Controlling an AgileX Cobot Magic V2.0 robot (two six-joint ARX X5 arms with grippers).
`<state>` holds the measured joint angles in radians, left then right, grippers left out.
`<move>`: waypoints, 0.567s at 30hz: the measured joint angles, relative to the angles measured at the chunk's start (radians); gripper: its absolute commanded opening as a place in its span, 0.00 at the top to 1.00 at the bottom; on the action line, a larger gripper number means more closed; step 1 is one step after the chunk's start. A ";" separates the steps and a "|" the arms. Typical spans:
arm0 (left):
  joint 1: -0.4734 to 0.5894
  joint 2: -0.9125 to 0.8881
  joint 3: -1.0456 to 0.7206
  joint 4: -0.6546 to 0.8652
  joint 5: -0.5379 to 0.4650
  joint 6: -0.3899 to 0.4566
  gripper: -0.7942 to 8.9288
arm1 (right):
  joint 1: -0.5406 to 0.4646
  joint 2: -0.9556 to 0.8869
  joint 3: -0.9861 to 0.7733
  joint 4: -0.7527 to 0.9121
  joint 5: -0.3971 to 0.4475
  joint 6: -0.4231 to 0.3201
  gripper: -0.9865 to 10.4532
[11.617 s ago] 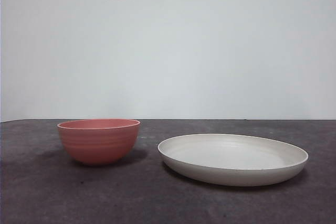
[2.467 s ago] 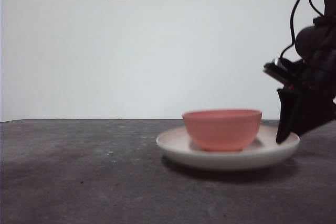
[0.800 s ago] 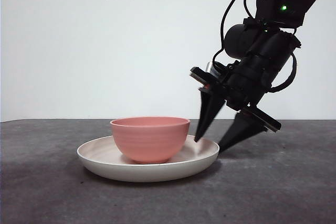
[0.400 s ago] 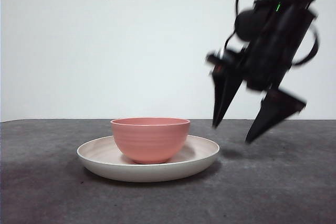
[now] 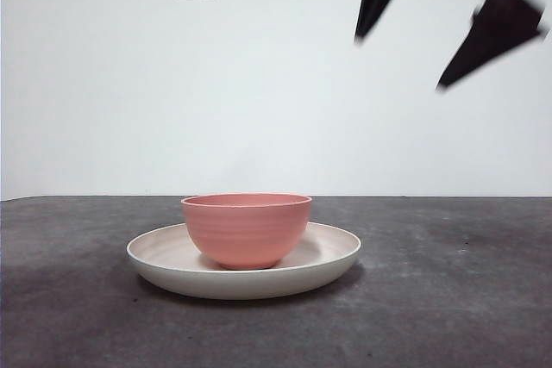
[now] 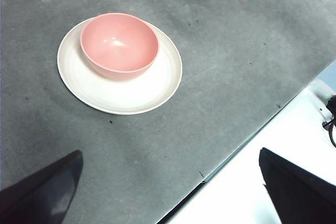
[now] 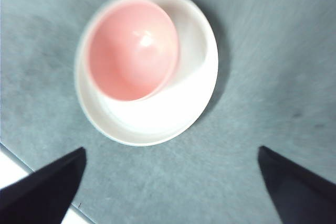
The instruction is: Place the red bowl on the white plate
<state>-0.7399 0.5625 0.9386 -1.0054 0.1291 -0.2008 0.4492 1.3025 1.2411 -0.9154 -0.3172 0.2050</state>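
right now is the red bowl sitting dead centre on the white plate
No, in the left wrist view the red bowl sits off centre on the white plate, near one rim, with a wide bare crescent of plate on its other side.

In the front view you get even, soft light; the white plate [image 5: 244,274] casts a faint shadow. The jaw tips at top right are motion-blurred. The whole right wrist view is smeared; the red bowl [image 7: 131,50] shows a small glare spot.

Only the red bowl [image 5: 247,228] blocks the white plate [image 5: 332,258].
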 measured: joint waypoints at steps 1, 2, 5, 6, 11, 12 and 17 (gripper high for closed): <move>0.000 0.000 0.000 0.000 0.000 0.000 0.24 | 0.013 -0.040 0.000 -0.008 0.023 -0.001 0.43; 0.000 0.000 0.000 0.000 0.000 0.000 0.24 | 0.023 -0.074 0.000 -0.015 0.038 -0.001 0.43; 0.000 0.000 0.000 0.000 0.000 0.000 0.24 | 0.060 -0.175 0.000 -0.038 0.076 -0.003 0.43; 0.000 0.000 0.000 0.000 0.000 0.000 0.24 | 0.077 -0.212 0.000 -0.048 0.087 -0.004 0.43; 0.000 0.000 0.000 0.000 0.000 0.000 0.24 | 0.166 -0.365 -0.040 -0.053 0.163 -0.005 0.43; 0.000 0.000 0.000 0.000 0.000 0.000 0.24 | 0.184 -0.400 -0.060 -0.057 0.182 -0.003 0.43; 0.000 0.000 0.000 0.000 0.000 0.000 0.24 | 0.241 -0.539 -0.158 -0.067 0.206 0.008 0.43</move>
<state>-0.7399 0.5625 0.9386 -1.0054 0.1291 -0.2008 0.6899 0.7631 1.0836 -0.9825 -0.1112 0.2127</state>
